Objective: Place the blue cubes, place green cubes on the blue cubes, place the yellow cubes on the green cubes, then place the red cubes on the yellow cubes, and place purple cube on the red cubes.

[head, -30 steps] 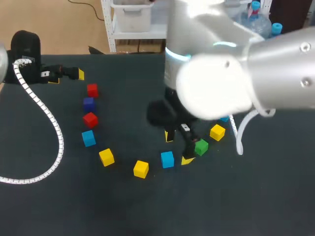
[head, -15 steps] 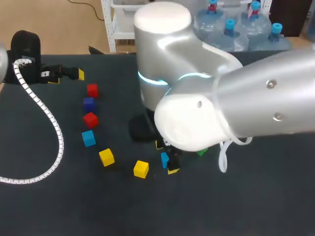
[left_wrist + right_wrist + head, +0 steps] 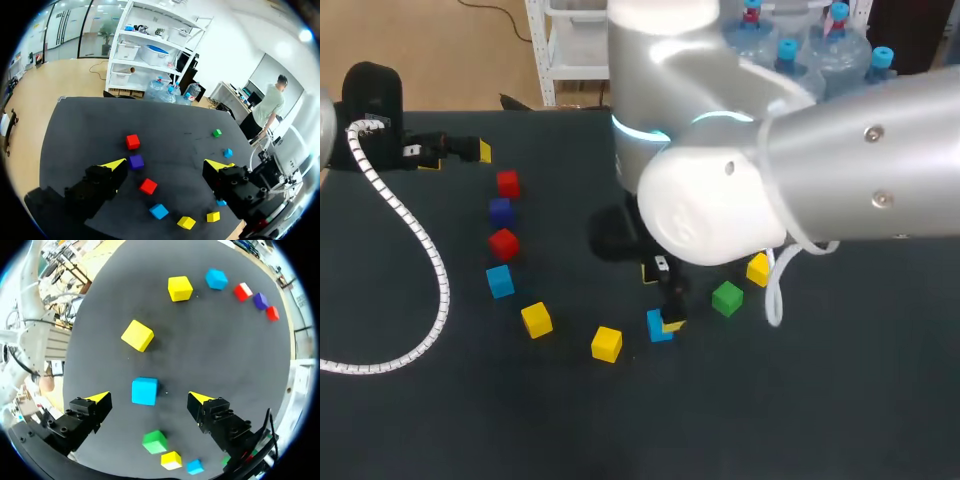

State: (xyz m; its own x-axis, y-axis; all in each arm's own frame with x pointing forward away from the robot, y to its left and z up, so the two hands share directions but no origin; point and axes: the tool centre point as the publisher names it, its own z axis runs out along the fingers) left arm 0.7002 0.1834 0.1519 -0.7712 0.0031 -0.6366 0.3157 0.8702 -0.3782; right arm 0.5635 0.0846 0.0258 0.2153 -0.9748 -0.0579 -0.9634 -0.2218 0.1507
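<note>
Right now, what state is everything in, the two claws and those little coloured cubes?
Left gripper: open, holding nothing.
Right gripper: open, touching nothing.
Light blue cube: flat on the table, between the right gripper's open fingers, ungripped.
Green cube: on the table, unstacked.
Purple cube: on the table, unstacked.

It was a robotics lab. A dark tabletop (image 3: 840, 400) carried small coloured cubes (image 3: 606, 343) scattered in a loose arc. Two robot arms hung over the tabletop: the big grey right arm (image 3: 820, 170) above its middle, the left arm (image 3: 370, 100) at its far left corner, with a coiled white cable (image 3: 420, 260).
</note>
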